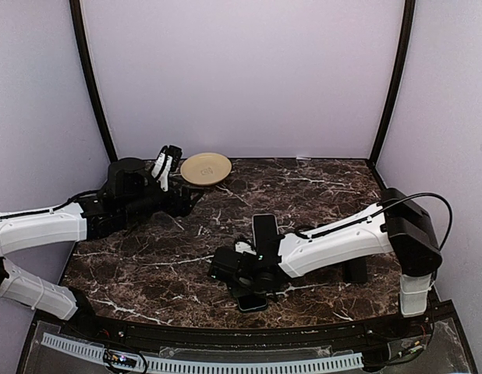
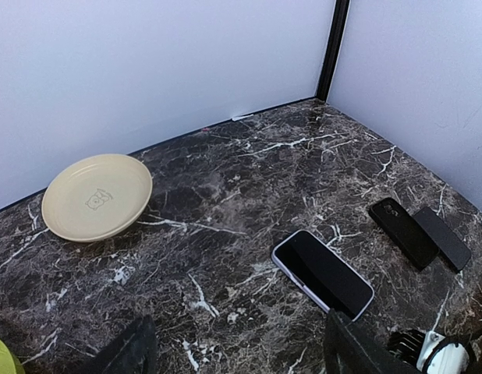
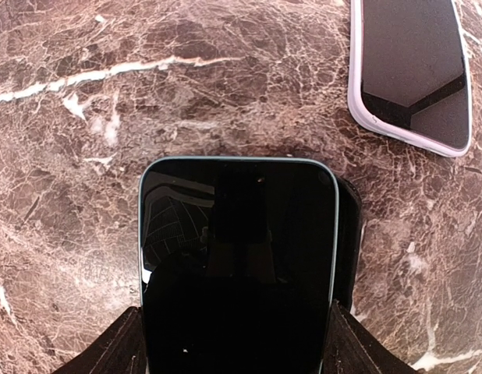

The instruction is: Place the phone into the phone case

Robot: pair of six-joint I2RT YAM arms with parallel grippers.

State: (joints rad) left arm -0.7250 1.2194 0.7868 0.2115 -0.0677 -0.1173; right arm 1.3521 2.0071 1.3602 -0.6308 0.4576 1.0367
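Fingers (image 3: 124, 351) of the right tool (image 3: 237, 347) press against both long edges of a dark-screened phone (image 3: 237, 249), gripping it across its width at the bottom of the right wrist view. The phone lies flat, screen up, above the marble counter (image 3: 108, 117). Its long axis runs straight up the frame, with the rounded free end toward the top. A dark strip shows along its right edge; I cannot tell whether this is shadow or a case. In the overhead view the phone sits at lower centre, its near end poking out below the tool.

Past the free end, at the upper right of the right wrist view, a second phone (image 3: 412, 70) in a pale case lies at an angle, apart from the first. Two dark slabs (image 2: 405, 232) lie side by side at the right of the left wrist view. A cream plate (image 2: 97, 195) rests at the left of that view. The left tool (image 2: 241, 354) is open and holds nothing.
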